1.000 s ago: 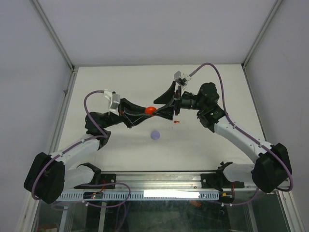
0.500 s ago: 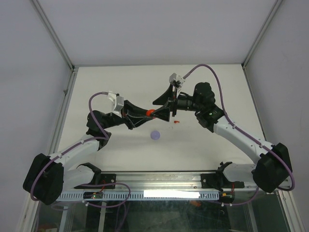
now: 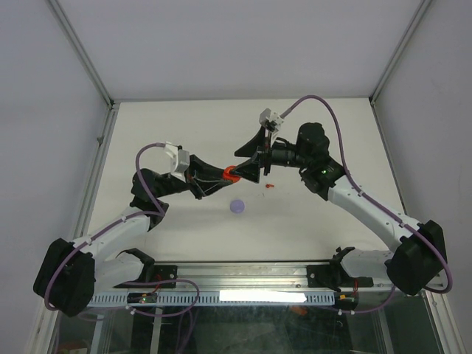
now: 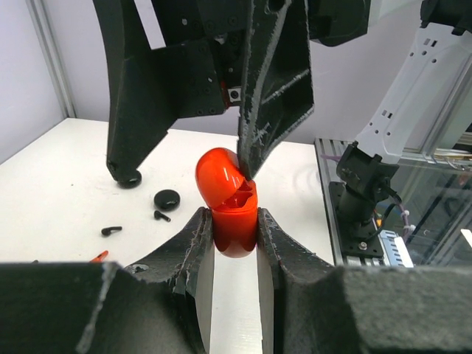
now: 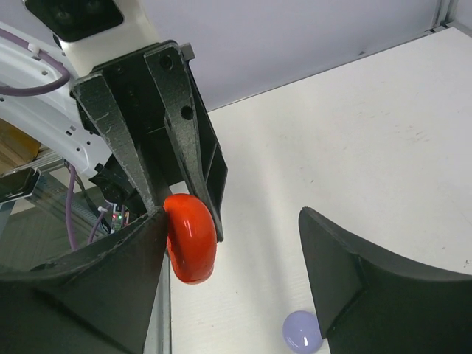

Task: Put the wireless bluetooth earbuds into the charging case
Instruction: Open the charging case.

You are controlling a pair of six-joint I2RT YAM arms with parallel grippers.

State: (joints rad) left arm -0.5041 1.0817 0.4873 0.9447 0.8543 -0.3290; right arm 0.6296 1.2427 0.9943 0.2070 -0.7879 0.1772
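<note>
White table (image 3: 184,125) lies below red charging case (image 3: 230,174), grey walls (image 3: 243,44) around

I work in a robotics lab test cell: a bare white worktop (image 3: 184,118) enclosed by plain pale panels (image 3: 236,44) on metal frame posts (image 3: 80,51). An aluminium mounting rail (image 3: 251,282) and purple cables (image 3: 324,103) are fitted.

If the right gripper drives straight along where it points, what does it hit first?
The glossy red oval charging case held in the left gripper. One finger of the right gripper looks to be touching its open lid, though depth is unclear.
</note>
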